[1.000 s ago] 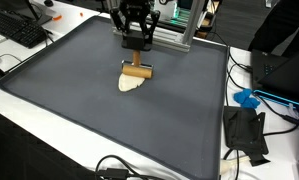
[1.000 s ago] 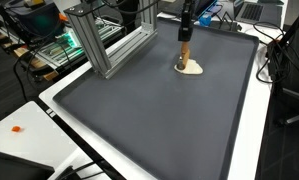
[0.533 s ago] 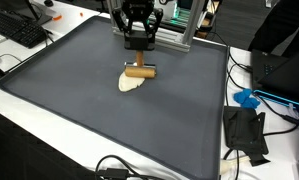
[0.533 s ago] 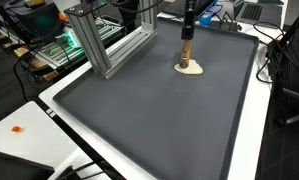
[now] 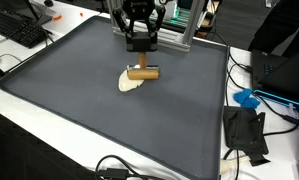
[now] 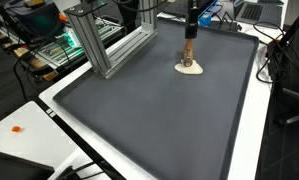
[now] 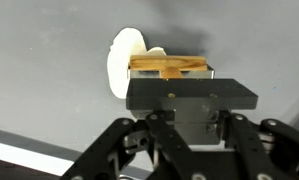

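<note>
Your tool (image 5: 139, 61) is clenched on the wooden roller (image 5: 141, 72) at the pale dough's (image 5: 129, 85) edge; rolling appears in hand, and the next stroke needs level, steady pressure.

Smooth wooden roller (image 5: 142, 72), pale matt lump (image 5: 129, 84), dark matt rubbery mat (image 5: 99, 115).

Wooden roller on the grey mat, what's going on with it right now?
The robot arm's gripper is shut on the wooden roller, holding it from above by its short middle handle. The roller lies crosswise at the edge of a pale, flattened dough-like lump on the dark grey mat. In the wrist view most of the lump sticks out to one side of the roller. Whether the roller is pressing on it cannot be told.
</note>
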Controlling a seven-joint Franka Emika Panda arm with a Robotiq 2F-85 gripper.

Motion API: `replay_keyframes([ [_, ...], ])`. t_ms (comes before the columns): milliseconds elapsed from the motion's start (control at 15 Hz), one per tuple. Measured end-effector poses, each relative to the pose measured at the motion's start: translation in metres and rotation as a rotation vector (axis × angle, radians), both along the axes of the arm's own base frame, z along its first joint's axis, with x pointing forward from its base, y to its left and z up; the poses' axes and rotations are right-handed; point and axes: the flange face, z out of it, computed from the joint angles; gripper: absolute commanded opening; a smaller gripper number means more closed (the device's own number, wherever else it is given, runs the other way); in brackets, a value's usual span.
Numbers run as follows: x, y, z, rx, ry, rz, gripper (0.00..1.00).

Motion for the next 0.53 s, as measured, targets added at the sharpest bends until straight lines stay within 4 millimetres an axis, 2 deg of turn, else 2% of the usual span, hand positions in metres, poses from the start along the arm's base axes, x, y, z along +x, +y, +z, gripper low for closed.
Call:
replay_keyframes([
  [533,0.0005,-0.0048,-0.0026,0.032,-0.007,0.008,0.24],
])
